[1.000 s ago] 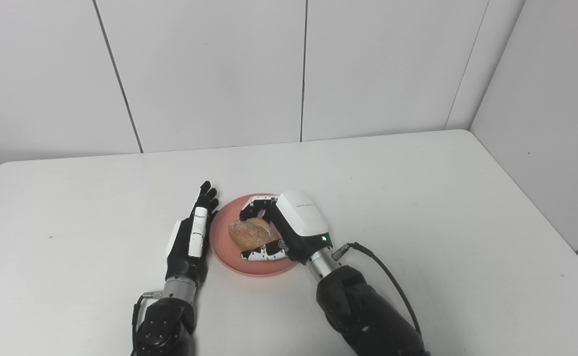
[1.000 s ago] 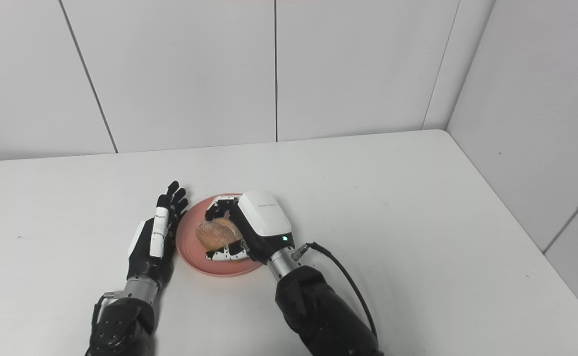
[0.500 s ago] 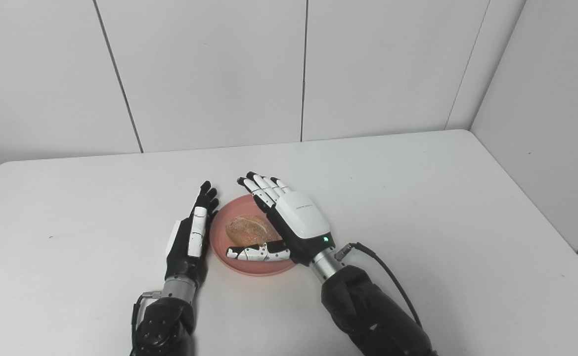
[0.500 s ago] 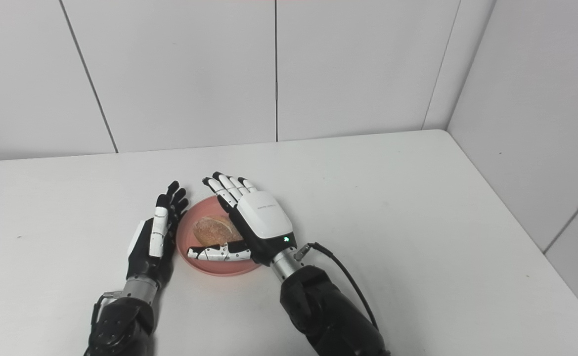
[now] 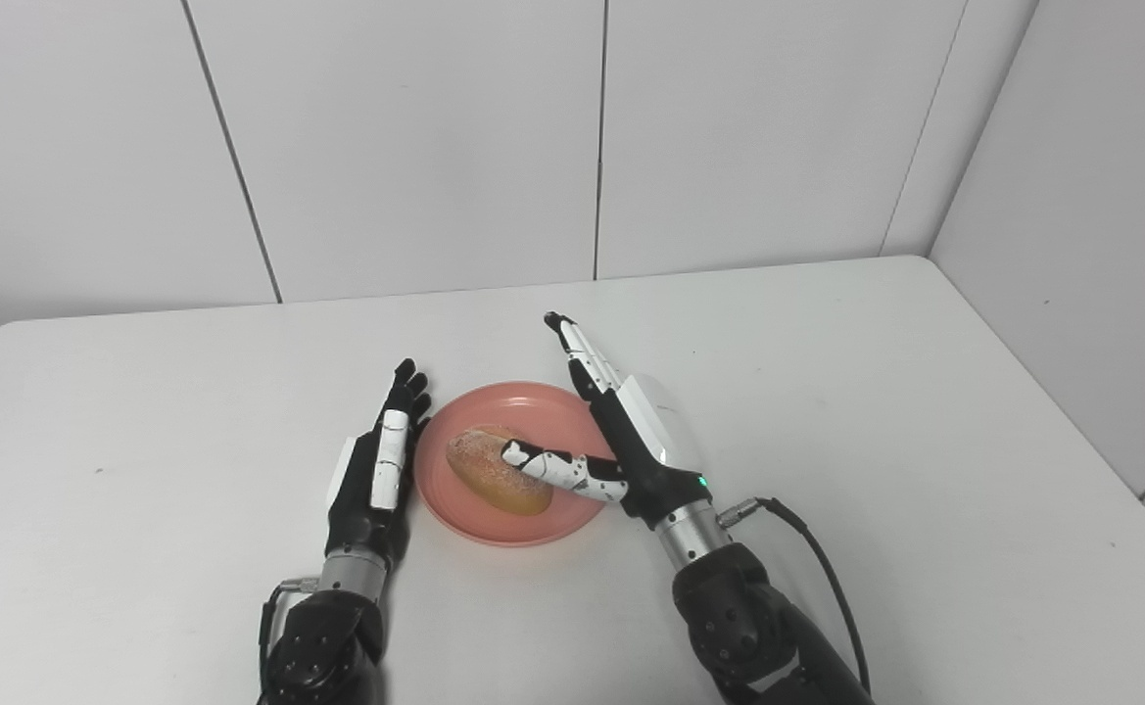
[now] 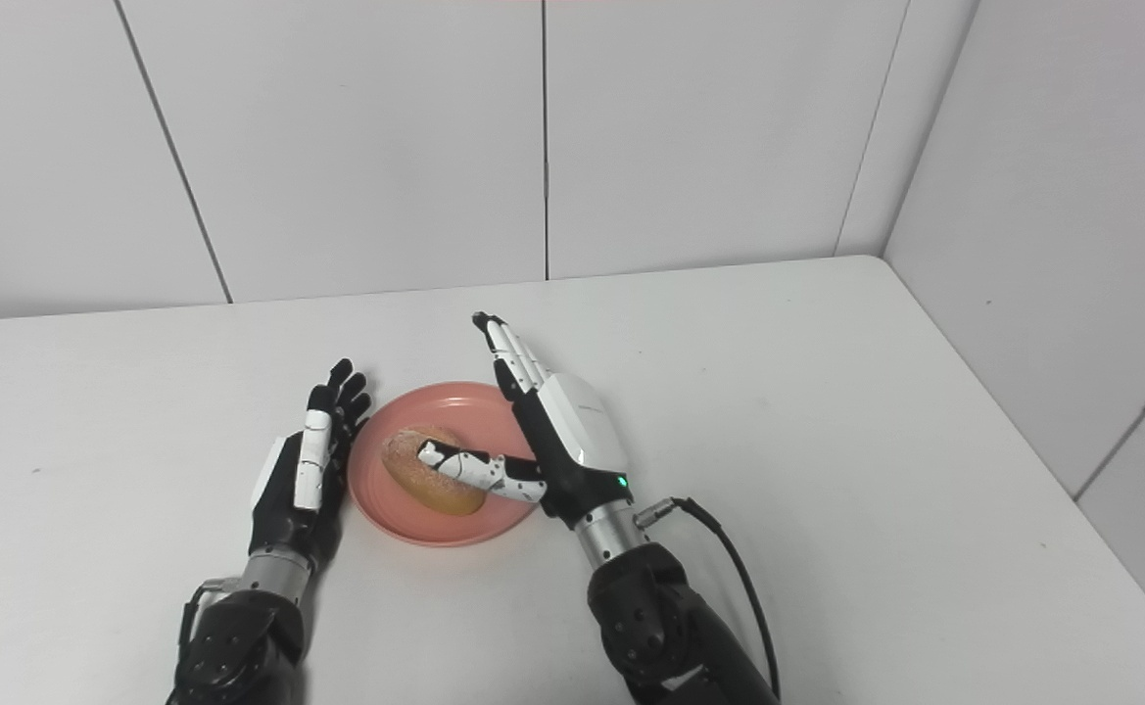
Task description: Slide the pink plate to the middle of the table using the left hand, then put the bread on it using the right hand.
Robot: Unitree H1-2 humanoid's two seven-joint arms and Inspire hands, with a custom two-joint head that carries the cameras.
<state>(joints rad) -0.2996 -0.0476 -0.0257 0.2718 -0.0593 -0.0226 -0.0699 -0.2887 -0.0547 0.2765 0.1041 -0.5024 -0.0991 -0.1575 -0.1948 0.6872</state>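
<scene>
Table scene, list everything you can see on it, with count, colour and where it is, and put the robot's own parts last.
Plate: one, pink, near the table's middle, between the hands.
Bread: one, golden brown, lying on the plate.
Table: one, white, against white wall panels.
Cables: two, black, one at each wrist.
Left hand: one, black and white, open, beside the plate's left rim.
Right hand: one, black and white, open, thumb over the bread.

No readable text, label, brand, number or sign shows on anything here.
</scene>
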